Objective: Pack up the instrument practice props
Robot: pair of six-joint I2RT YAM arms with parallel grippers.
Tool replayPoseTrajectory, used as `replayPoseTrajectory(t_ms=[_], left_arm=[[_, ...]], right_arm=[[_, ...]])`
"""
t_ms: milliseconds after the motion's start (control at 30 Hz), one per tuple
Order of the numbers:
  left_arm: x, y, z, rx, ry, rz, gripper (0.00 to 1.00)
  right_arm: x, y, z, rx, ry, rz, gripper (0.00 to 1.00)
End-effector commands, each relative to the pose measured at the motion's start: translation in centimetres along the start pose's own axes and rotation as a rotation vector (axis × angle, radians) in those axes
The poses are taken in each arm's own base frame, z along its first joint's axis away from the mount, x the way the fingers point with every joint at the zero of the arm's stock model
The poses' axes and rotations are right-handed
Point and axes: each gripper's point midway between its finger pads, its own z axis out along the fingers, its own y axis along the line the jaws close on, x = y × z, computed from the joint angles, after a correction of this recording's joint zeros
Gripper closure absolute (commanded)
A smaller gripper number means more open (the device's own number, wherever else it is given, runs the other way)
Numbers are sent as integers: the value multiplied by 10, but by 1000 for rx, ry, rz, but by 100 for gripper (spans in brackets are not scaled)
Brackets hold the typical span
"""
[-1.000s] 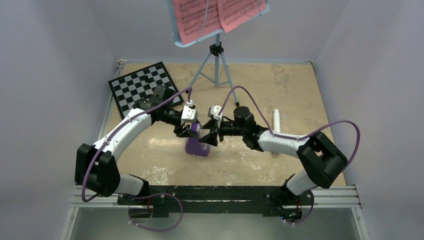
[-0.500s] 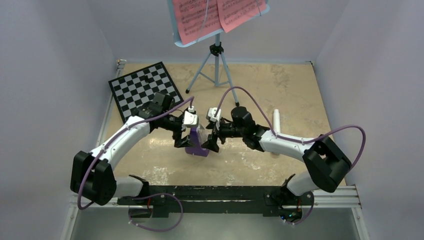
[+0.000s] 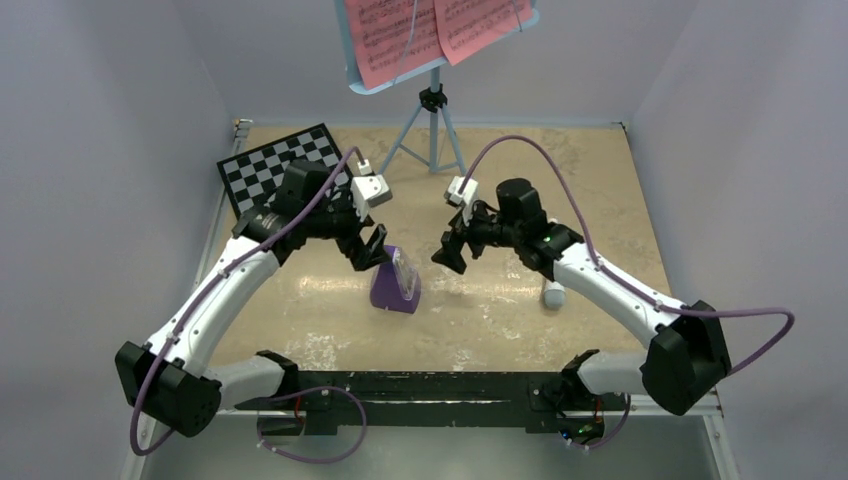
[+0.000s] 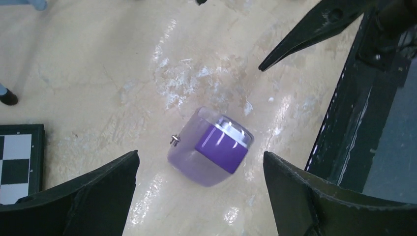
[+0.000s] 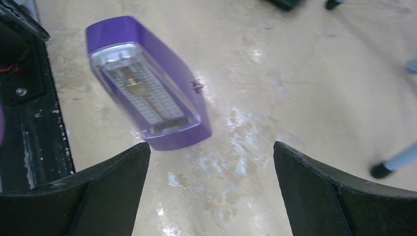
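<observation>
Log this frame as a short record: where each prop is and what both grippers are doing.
left gripper: open, empty, just left of the metronome
right gripper: open, empty, to its right
metronome: upright on the table, touched by neither gripper
music stand: standing at the far edge
pink pages: on the stand
recorder: on the table, mostly hidden under the right arm
chessboard: flat, far left

Purple clear-covered metronome stands upright centrally; pink sheets sit on the blue tripod stand; white recorder lies rightward.
</observation>
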Motion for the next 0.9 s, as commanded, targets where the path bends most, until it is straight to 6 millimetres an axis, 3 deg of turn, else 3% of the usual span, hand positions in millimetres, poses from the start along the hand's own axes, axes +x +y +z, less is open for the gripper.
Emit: replayPoseTrajectory(t_ms=[0, 67, 200, 267, 333, 567, 733, 767, 867], left_arm=[[-14, 15, 5, -143, 89, -289, 1], [-18, 14, 14, -173, 123, -346, 1], [-27, -7, 28, -153, 136, -432, 1], [-21, -10, 30, -203, 184, -463, 1], [1, -2, 28, -332, 312, -509, 1], [20, 11, 32, -454, 409, -520, 7], [31, 6, 33, -445, 457, -537, 23], [31, 6, 34, -439, 458, -536, 29], [21, 3, 40, -386, 426, -521, 59]], right_arm=[[-11, -18, -34, 98, 43, 25, 1], [-11, -23, -41, 128, 52, 26, 1], [-8, -29, -54, 191, 61, 41, 1], [-6, -30, -60, 220, 58, 45, 1], [-3, -29, -65, 237, 52, 52, 1], [2, -22, -76, 257, 41, 73, 1], [7, -20, -84, 271, 53, 64, 1], [8, -18, -84, 267, 54, 63, 1], [10, -16, -84, 257, 58, 67, 1]])
